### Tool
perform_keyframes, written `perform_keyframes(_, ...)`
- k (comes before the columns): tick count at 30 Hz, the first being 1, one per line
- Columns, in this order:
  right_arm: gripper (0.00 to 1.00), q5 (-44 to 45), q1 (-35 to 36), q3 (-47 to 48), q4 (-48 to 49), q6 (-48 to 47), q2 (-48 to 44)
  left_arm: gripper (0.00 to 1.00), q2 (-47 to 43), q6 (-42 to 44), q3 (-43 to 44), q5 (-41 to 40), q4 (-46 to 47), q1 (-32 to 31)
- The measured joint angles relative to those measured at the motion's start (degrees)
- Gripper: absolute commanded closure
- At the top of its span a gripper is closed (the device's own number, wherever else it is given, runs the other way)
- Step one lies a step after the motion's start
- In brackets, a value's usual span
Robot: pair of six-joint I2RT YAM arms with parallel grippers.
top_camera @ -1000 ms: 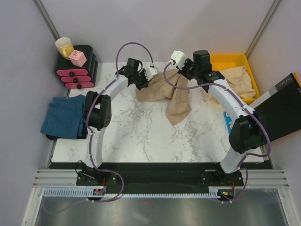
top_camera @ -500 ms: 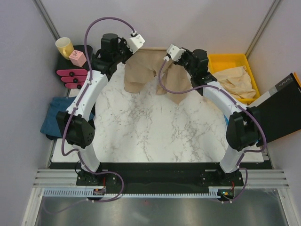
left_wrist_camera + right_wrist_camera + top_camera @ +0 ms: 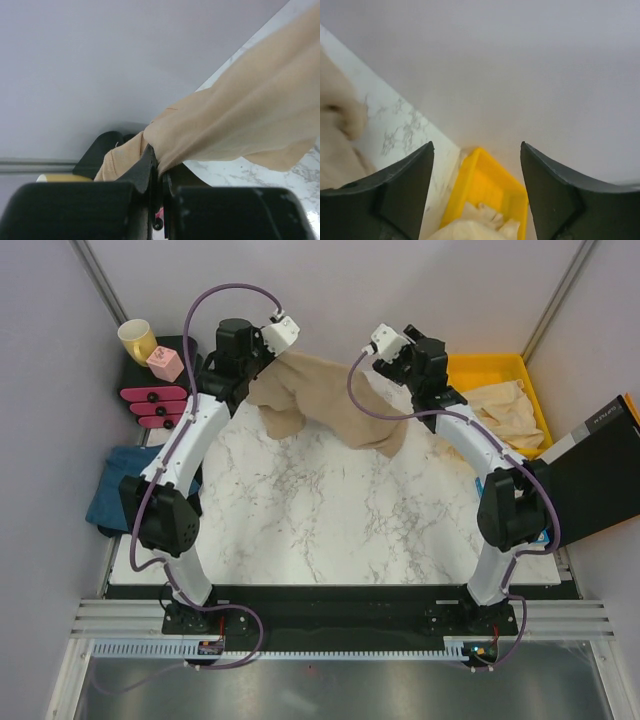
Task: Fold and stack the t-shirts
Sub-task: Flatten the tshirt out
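Left gripper [image 3: 156,167] pinches the tee [image 3: 330,405], draped over the table [image 3: 300,520]. Right gripper [image 3: 476,155] spread, empty. Recommend it regrips a free corner, then lower flat.

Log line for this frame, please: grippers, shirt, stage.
left gripper: shut on tan shirt | right gripper: open, empty | tan shirt: bunched, draped from left gripper | stage: not yet folded

There are two tan cotton t-shirts [image 3: 310,400] [image 3: 505,410], one teal-blue cotton t-shirt [image 3: 125,490], one yellow plastic bin [image 3: 485,362], one yellow mug [image 3: 136,339] and one pink cube [image 3: 165,363].
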Motion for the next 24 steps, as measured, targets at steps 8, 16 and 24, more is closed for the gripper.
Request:
perform_keyframes(8, 0.32, -2.3, -11.2, 6.6, -21.4, 10.2, 2.8, 0.98, -1.9, 0.1, -2.2, -3.1, 0.7, 1.0)
perform_keyframes(16, 0.26, -2.2, -14.0, 5.6, -32.7, 10.5, 9.0, 0.98, -2.1, 0.1, -3.5, -3.1, 1.2, -1.3)
perform_keyframes(24, 0.20, -0.7, -13.6, 5.1, -35.7, 7.6, 10.6, 0.98, -2.3, 0.1, -4.1, -3.1, 1.1, -2.4)
